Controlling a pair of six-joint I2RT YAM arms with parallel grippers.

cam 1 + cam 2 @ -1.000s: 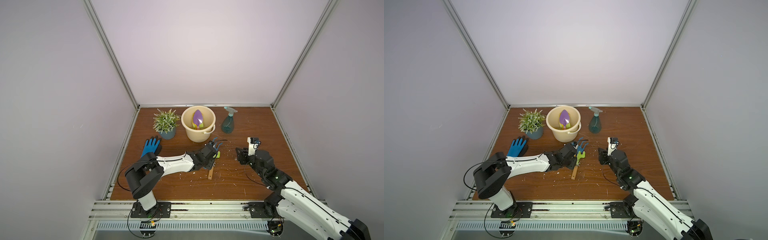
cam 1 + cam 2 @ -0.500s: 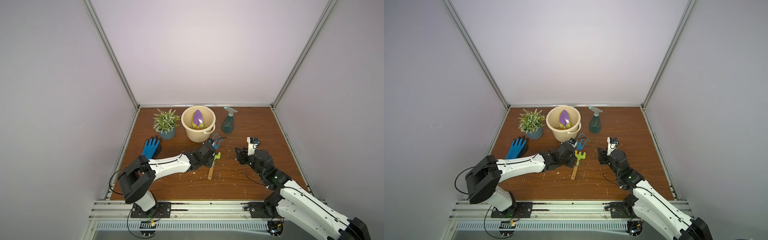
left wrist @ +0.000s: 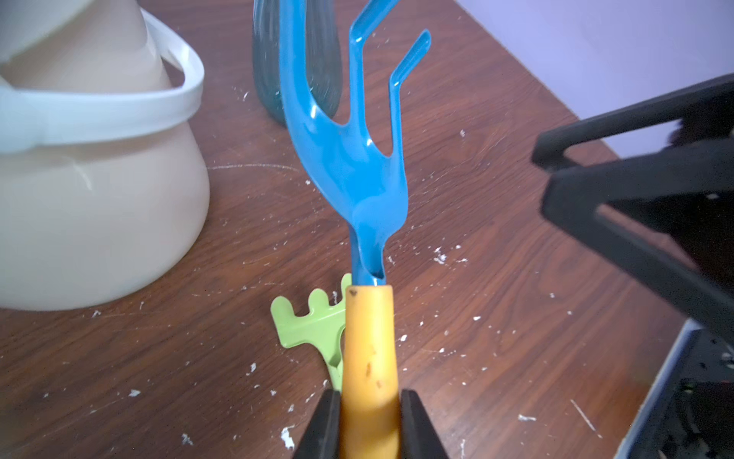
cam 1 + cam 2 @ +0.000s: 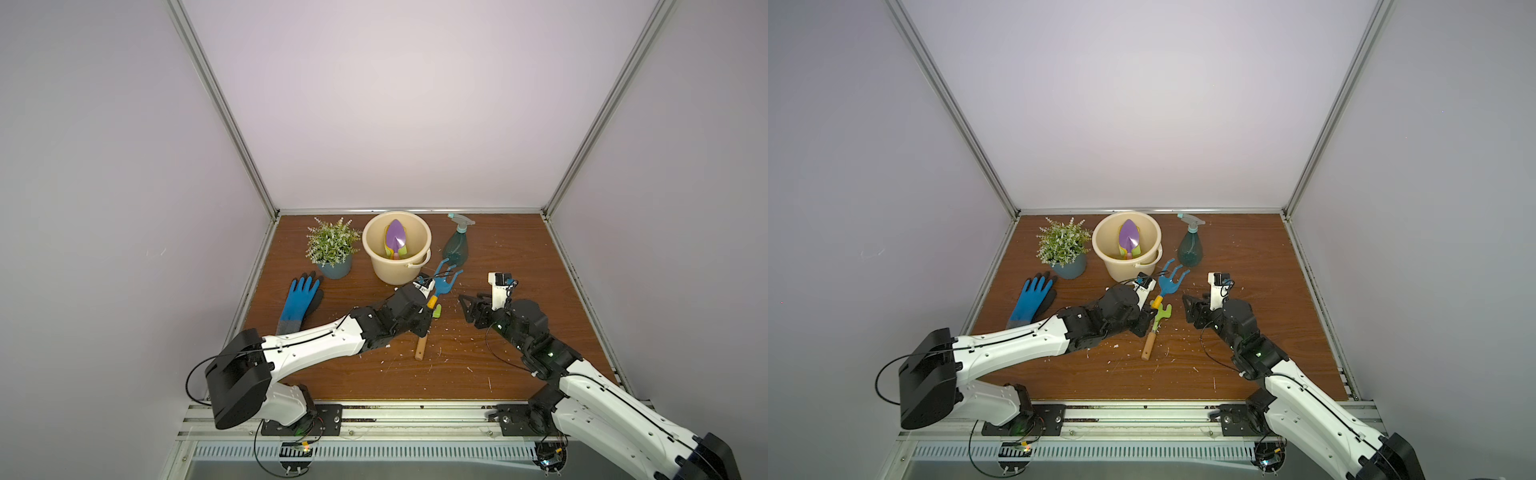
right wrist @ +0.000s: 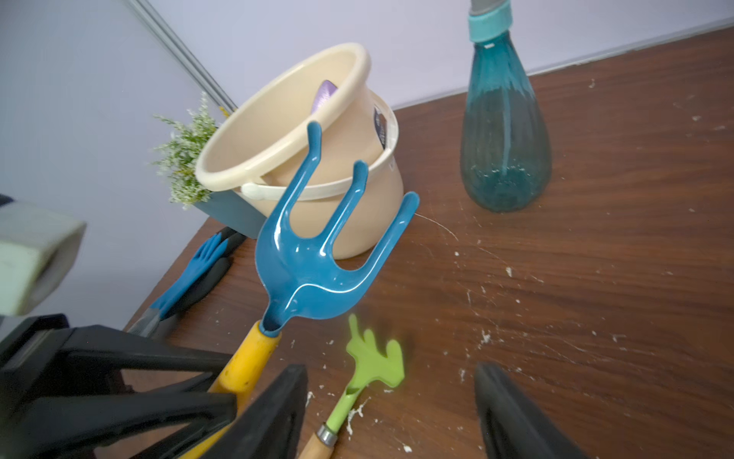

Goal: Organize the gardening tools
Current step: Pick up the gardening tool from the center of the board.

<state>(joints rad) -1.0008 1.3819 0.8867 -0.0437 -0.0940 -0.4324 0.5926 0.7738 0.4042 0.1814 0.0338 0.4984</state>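
left gripper (image 3: 371, 421): jaws clamped on the yellow handle (image 3: 369, 349) of the blue rake (image 4: 446, 282). the rake is off the table (image 4: 519, 266), head raised and leaning toward the bucket (image 4: 392, 272) and the spray bottle (image 4: 456, 249). in the left wrist view the handle sits square between the pads (image 3: 325, 429). the grip is low on the handle, so most of the tool sticks out ahead.

right gripper (image 5: 389, 397): jaws spread wide, nothing in them. it hangs near the lime-green rake (image 4: 1160, 313), which lies flat on the table just beside the left gripper.

the bucket holds the purple trowel (image 4: 395, 235) blade up, with yellow and lime-green parts behind it. the spray bottle stands upright just beside the bucket.

we read the step in hand as: hand the blue rake over to the right gripper.

notes for doing it well:
- raise the tines clear of the bucket before moving across. they look close to the white bail (image 3: 178, 99) and could hook it.
- long overhang, so move slowly or the rake may pivot in the pads.
- let the right gripper close on the rake before the left one opens, so it does not fall.
- stay clear of the spray bottle, which looks easy to topple.
- the two grippers are near each other. we would keep the right arm off the lime-green rake until the left arm is out of the way.
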